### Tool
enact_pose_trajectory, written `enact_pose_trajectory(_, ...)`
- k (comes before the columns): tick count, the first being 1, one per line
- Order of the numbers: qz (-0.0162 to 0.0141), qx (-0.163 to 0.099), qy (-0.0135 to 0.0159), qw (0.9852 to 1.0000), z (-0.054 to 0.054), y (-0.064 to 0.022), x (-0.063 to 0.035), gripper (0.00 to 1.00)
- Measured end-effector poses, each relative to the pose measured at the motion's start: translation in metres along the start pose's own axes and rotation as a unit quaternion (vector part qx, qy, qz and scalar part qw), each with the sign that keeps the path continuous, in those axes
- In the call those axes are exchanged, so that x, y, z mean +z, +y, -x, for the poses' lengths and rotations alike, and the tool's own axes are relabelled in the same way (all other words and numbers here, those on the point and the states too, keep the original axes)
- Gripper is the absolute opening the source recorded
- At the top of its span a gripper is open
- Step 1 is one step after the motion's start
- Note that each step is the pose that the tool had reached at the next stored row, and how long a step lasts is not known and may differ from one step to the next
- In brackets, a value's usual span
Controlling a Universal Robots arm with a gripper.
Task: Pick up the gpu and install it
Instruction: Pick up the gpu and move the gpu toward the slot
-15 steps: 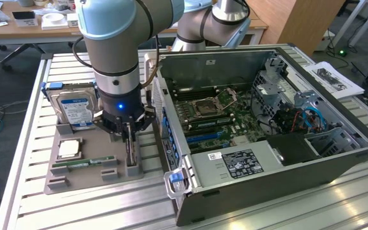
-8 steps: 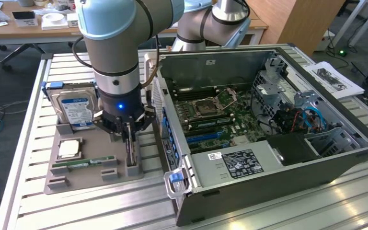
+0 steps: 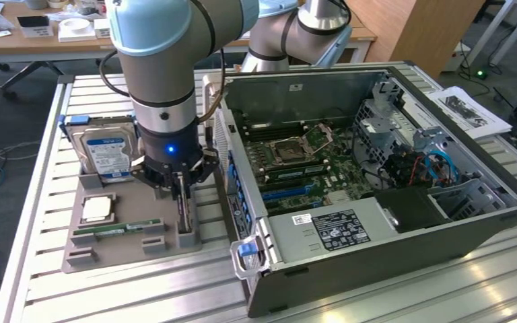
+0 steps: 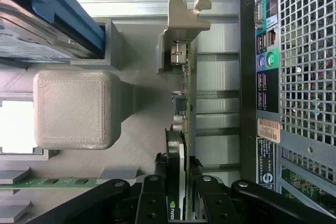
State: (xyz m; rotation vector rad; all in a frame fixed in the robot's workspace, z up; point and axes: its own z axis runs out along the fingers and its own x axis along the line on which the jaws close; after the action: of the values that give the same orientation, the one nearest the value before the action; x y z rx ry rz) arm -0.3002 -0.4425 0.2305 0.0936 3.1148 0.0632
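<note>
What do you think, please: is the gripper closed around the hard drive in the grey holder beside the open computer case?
Not the hard drive: the gripper is closed around the gpu in the grey holder beside the open computer case, as the wrist view shows.

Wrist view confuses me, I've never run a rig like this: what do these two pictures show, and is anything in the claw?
The machine is one robot arm with a claw at its tip. The exterior view comes from a camera off the arm; the wrist view looks down from the wrist past the claw. On the slatted table sits a grey holder tray with a hard drive, a processor chip and a green memory stick; beside it stands an open computer case. The claw is closed on the gpu, a thin dark card standing on edge in its tray slot.
</note>
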Motion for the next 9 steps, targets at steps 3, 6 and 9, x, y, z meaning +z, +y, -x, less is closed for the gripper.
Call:
enact_pose_trajectory(3,0.0003,0.000,-0.0003,1.0000,0.000,0.0001,-0.0004,0.27)
enact_pose_trajectory(6,0.0001,0.000,0.0000,1.0000,0.000,0.0002,-0.0050,0.27)
enact_pose_trajectory(9,0.0000,0.000,0.0000,1.0000,0.000,0.0005,-0.0109,0.27)
